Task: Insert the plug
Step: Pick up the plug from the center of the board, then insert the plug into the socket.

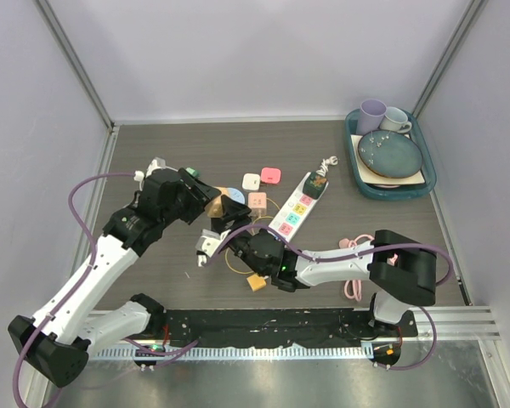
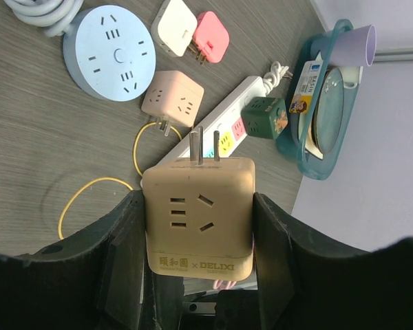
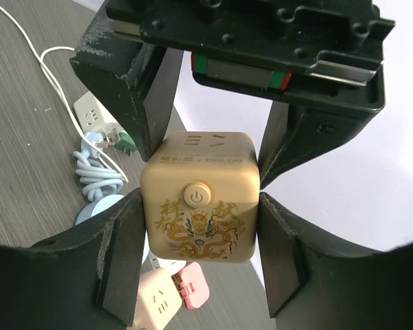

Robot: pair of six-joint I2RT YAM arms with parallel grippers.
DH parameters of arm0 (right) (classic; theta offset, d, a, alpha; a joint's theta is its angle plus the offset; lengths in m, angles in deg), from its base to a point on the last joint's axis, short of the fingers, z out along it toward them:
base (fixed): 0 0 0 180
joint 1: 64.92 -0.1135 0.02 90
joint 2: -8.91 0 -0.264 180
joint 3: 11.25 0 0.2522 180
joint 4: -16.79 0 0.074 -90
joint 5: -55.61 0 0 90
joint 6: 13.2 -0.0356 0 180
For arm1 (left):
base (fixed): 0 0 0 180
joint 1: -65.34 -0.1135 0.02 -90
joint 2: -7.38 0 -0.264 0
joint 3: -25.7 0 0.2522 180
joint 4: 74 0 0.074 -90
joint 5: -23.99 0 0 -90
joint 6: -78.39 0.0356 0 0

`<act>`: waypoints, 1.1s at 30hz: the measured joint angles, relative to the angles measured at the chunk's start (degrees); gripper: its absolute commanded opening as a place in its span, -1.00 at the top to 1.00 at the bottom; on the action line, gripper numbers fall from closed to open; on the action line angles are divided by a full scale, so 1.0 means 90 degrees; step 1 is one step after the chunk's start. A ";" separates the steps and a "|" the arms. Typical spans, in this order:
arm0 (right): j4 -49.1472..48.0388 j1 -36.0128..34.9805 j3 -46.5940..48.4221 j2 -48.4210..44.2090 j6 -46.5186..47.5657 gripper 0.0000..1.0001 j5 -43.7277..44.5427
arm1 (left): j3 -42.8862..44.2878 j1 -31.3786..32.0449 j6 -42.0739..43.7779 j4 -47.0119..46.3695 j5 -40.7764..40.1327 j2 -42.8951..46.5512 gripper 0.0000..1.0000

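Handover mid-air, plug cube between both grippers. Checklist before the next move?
1. Left gripper clamped on the tan cube adapter: ok, fingers press two opposite sides.
2. Right gripper on the cube: ok, its pads meet the other two sides; how firmly, cannot tell.
3. Prongs uncovered and straight: ok, all three stick out past the fingers.
4. Power strip has a free socket: ok, only the far end carries a green adapter.
5. Cube above the strip: not ok, it is held off to the strip's left in the top view.
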 measured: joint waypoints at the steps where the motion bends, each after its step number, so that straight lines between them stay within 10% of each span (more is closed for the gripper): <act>1: 0.0005 -0.0012 0.0000 0.0002 -0.0010 0.90 0.0002 | -0.0017 -0.0002 0.0000 -0.0007 0.0000 0.0000 -0.10; 7: 0.0255 -0.0036 -0.0002 -0.0039 -0.0308 0.99 0.0168 | -0.0051 0.0000 0.0233 -0.0112 -0.0114 0.0032 -1.00; 20: 0.4624 0.0466 0.0214 -0.1880 -0.2975 0.98 0.0138 | 0.0078 0.0000 0.3111 -0.0882 -0.1717 0.0777 -0.99; 33: 0.9505 0.3602 0.2548 -0.1817 -0.4886 0.98 -0.2176 | 0.0799 0.0000 0.5797 -0.1338 -0.1885 0.0119 -0.99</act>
